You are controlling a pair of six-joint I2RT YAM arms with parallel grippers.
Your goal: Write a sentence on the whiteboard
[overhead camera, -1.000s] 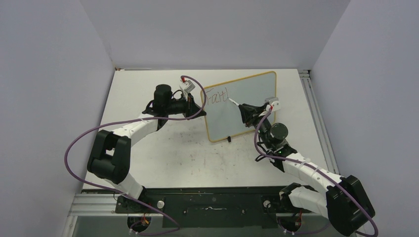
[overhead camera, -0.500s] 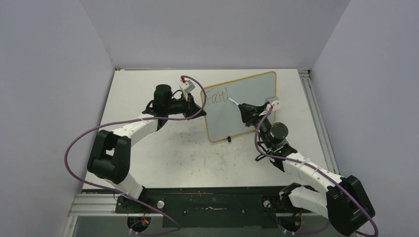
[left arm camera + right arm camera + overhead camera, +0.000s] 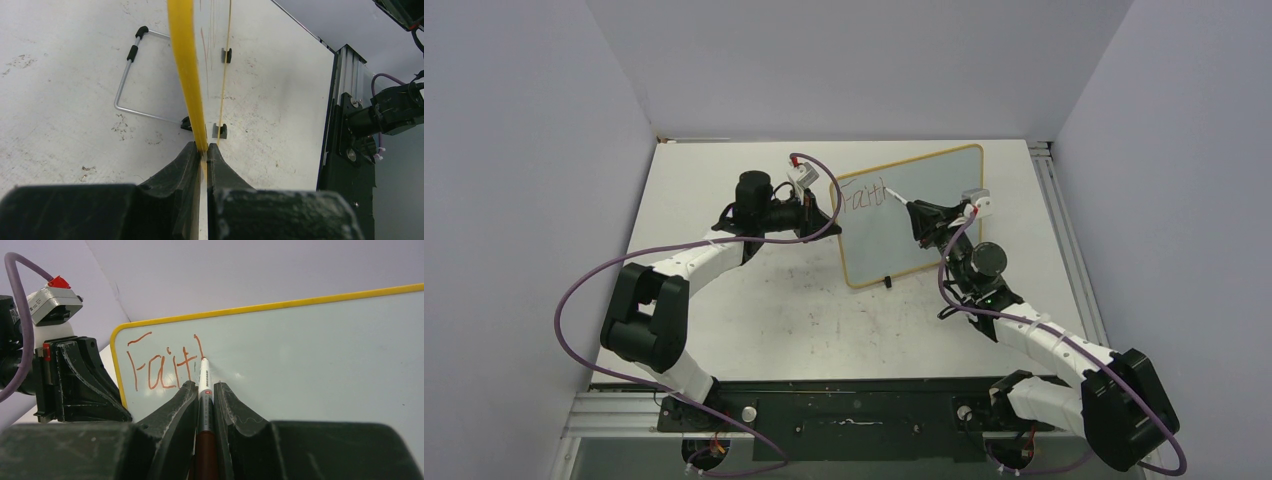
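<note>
The whiteboard (image 3: 879,245), yellow-framed, stands tilted at mid-table. My left gripper (image 3: 824,213) is shut on its left frame edge (image 3: 187,75), the jaws pinching the yellow rim (image 3: 204,149). My right gripper (image 3: 916,215) is shut on a red-brown marker (image 3: 205,400). The marker's white tip (image 3: 203,359) touches the board partway up a slanted stroke. The sentence (image 3: 160,365) reads "Fait" plus that one stroke in reddish letters at the board's upper left (image 3: 861,197).
A bent wire stand (image 3: 125,75) props the board from behind, and small black feet (image 3: 887,283) rest on the table. An aluminium rail (image 3: 1049,200) runs along the right table edge. Grey walls close in on three sides.
My right gripper has shifted slightly toward the far side with the marker, its tip staying on the board just after "Fait". The left gripper and the board have not moved.
</note>
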